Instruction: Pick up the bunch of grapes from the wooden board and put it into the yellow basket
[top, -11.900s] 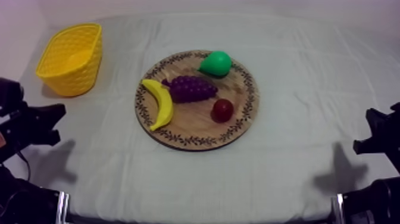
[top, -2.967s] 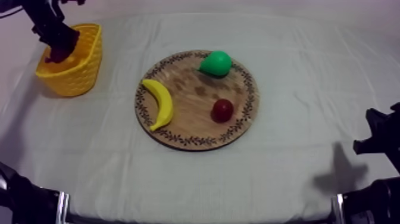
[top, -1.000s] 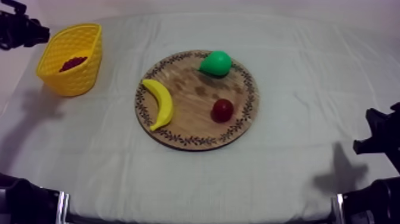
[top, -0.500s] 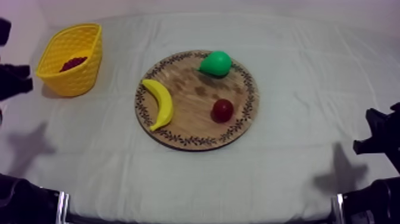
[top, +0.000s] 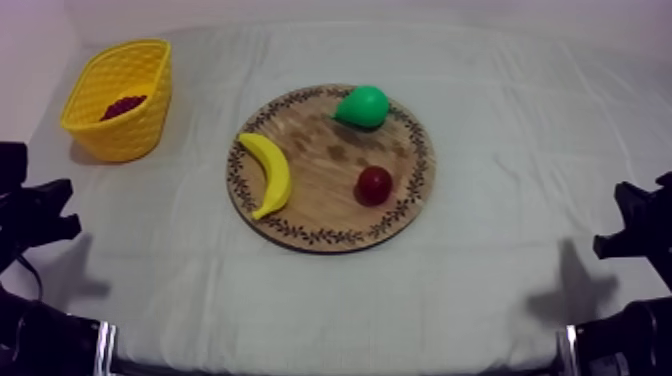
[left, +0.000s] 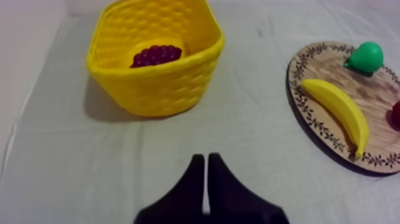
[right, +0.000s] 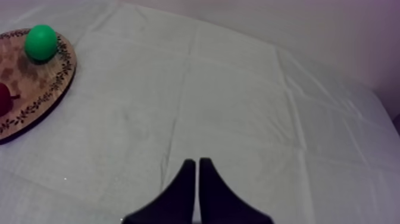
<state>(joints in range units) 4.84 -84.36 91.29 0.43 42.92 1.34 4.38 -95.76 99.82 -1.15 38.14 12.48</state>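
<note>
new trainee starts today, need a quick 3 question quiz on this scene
1. True or false: the grapes lie in the basket.
2. How many fruits lie on the board? A: two. B: three. C: four.
3. Fill the gap: the left gripper, over the cloth in front of the basket, is ____ (open or shut).

Key: 1 true; 2 B; 3 shut.
</note>
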